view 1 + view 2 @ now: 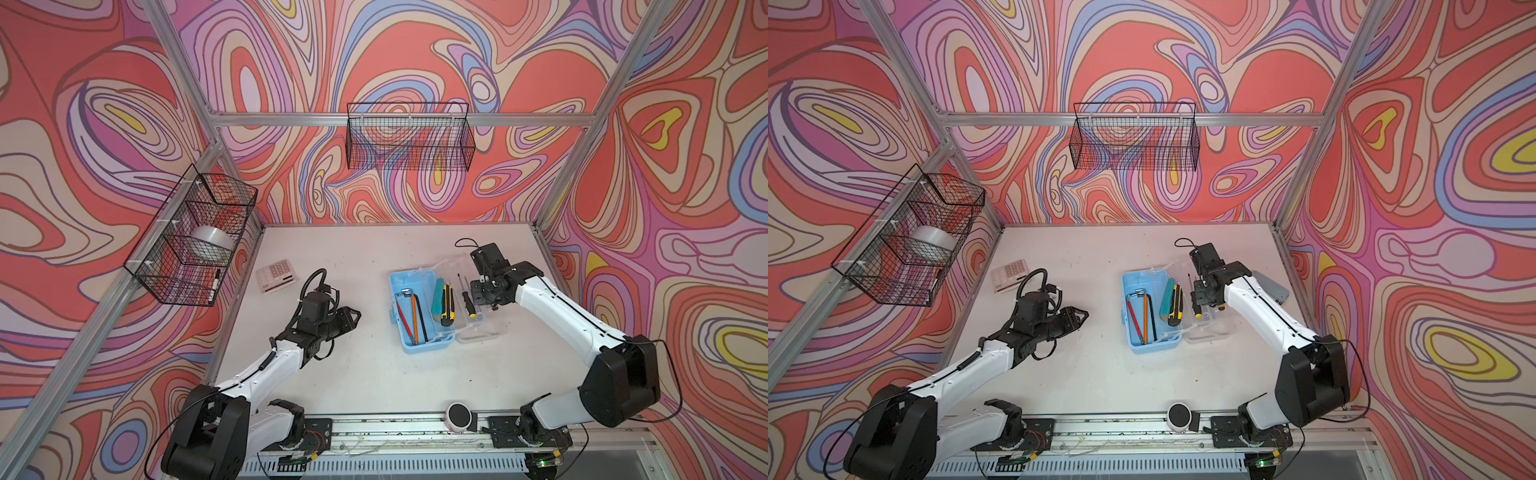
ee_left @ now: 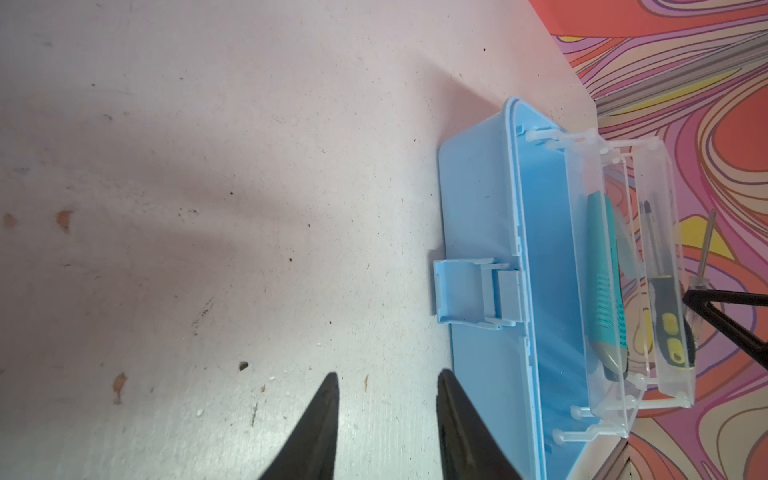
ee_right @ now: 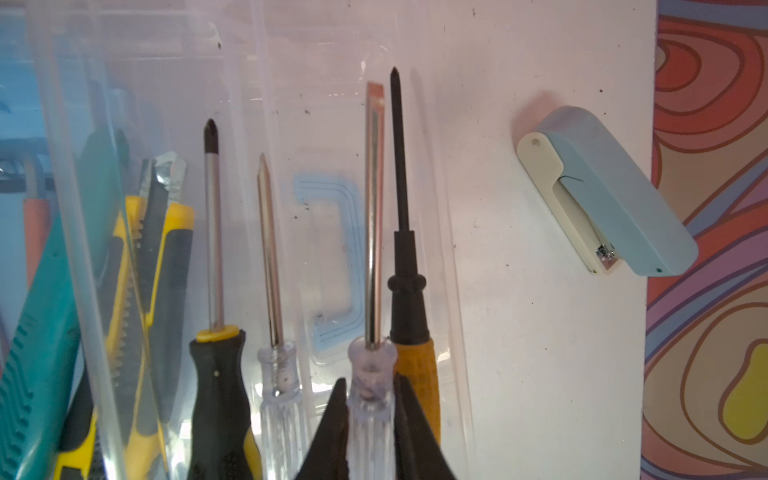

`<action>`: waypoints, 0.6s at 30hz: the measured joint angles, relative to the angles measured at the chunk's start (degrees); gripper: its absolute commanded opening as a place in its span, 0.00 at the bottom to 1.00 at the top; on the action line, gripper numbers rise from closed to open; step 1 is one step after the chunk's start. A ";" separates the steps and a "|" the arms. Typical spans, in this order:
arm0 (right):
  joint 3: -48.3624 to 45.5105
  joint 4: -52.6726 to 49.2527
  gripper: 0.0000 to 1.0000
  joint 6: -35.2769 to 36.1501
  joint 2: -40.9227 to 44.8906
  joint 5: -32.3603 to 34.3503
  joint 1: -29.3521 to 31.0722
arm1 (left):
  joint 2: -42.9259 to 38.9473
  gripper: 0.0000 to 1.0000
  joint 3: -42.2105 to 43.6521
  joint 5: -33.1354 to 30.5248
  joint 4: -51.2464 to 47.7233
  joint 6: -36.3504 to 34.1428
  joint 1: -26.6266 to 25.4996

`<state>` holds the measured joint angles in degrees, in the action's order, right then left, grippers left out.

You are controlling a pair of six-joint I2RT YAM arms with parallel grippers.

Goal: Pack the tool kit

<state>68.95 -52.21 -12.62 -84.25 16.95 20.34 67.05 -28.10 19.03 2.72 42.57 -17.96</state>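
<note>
Blue plastic case (image 1: 430, 345) lay open nearer the table's (image 1: 365, 382) right edge, hex keys (image 1: 409, 309) inside. Right gripper (image 3: 370, 380) pinched a clear-handled screwdriver (image 3: 373, 249) over the lid (image 1: 478, 334); left gripper (image 2: 387, 374) hung half-open, empty. Stowing it and shutting the case seemingly remained.

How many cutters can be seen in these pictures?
2. The teal cutter lies along the right edge of the open case; the yellow-black cutter lies right beside it. Others may be hidden.
</note>
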 measured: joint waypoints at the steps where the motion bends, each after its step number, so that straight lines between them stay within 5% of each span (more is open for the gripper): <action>1: -0.02 0.00 0.04 -0.07 0.00 0.00 0.00 | 0.33 0.40 -0.52 -0.07 -0.15 -0.07 -0.24; 6: -0.31 -0.07 0.25 -0.35 0.04 -0.15 -0.02 | 1.42 0.40 -4.04 -1.31 -0.33 -0.59 -1.64; 18: -0.35 0.04 0.28 -0.59 3.10 -0.92 0.00 | 6.19 0.40 -9.77 -3.04 -1.14 -1.03 -4.44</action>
<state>68.60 -52.16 -13.21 -81.14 16.03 20.34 73.23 -37.87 15.99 1.58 41.54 -22.39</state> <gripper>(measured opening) 0.285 0.396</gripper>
